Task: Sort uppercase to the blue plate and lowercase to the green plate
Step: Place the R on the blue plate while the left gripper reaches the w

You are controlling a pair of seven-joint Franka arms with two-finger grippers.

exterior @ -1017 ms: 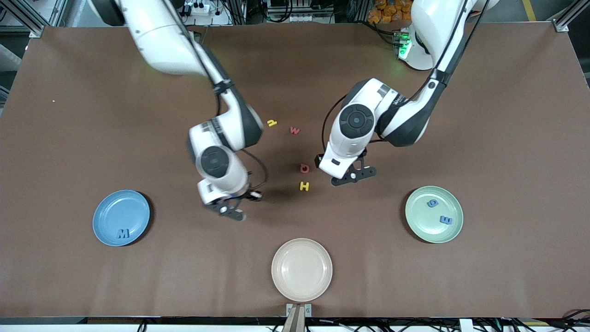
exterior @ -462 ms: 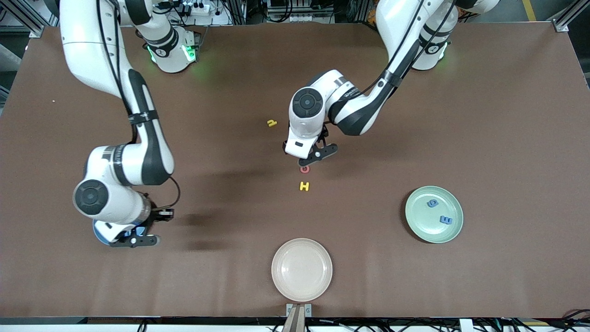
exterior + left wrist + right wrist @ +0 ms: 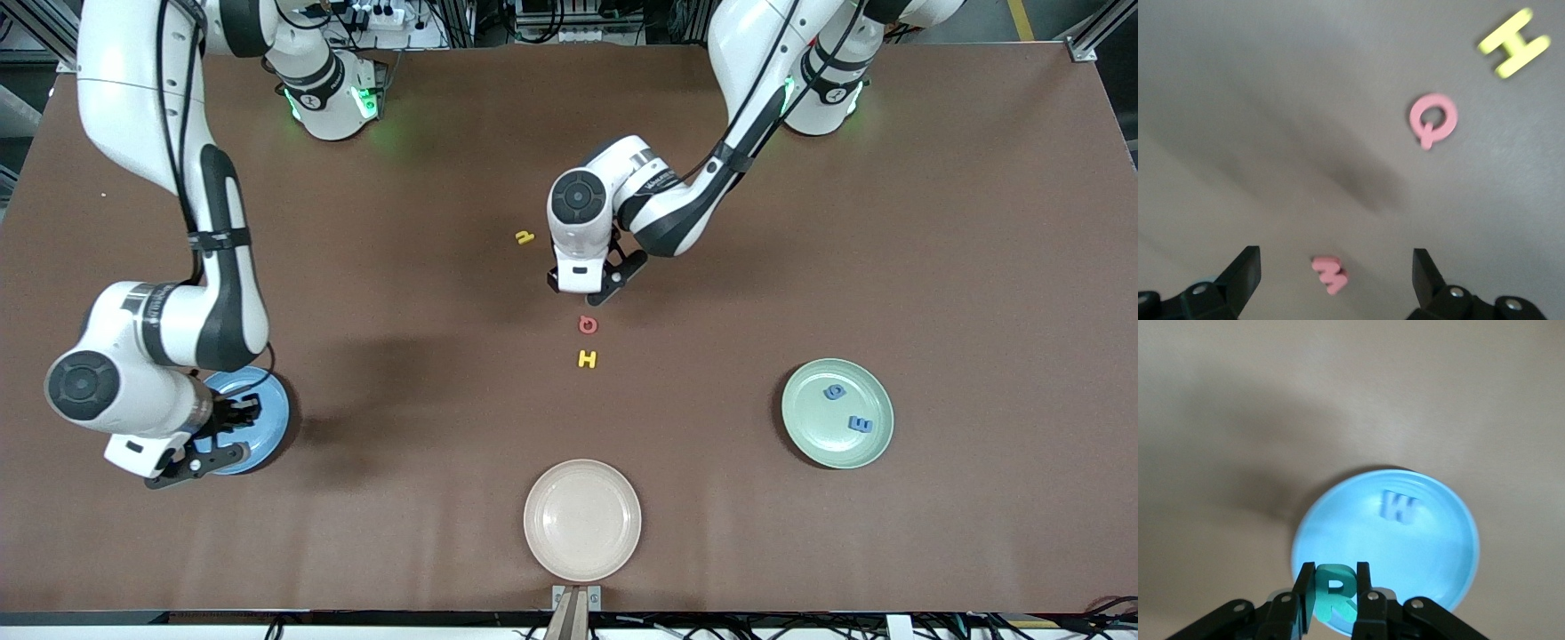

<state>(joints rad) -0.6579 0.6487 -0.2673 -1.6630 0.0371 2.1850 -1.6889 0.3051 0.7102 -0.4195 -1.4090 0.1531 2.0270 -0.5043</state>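
We take the beige plate [image 3: 581, 520] at the camera's edge of the table as our landmark. Well away from it, toward the right arm's end and a little farther from the camera, lies the blue plate [image 3: 265, 418], and the right gripper [image 3: 1333, 595] hangs over its rim with its fingers pinching the green R [image 3: 1333, 592], held upright between them. In the right wrist view we see the blue W [image 3: 1399, 506] lying flat in that plate. Toward the left arm's end from the beige plate, about as far off, sits the green plate [image 3: 805, 436], holding the blue g [image 3: 834, 391] and the blue E [image 3: 860, 424], apart from each other. Straight up the table from the beige plate, farther from the camera, we find the yellow H [image 3: 587, 359] and, just past it, the red Q [image 3: 587, 324], near each other but not touching. The left gripper [image 3: 1331, 280] hovers over the table farther still from the beige plate, its fingers [image 3: 1245, 270] spread wide with nothing between them but air. In the left wrist view the red w [image 3: 1330, 274] lies on the table below that gap. The curvy yellow h [image 3: 524, 237] rests beside the left gripper, toward the right arm's end.
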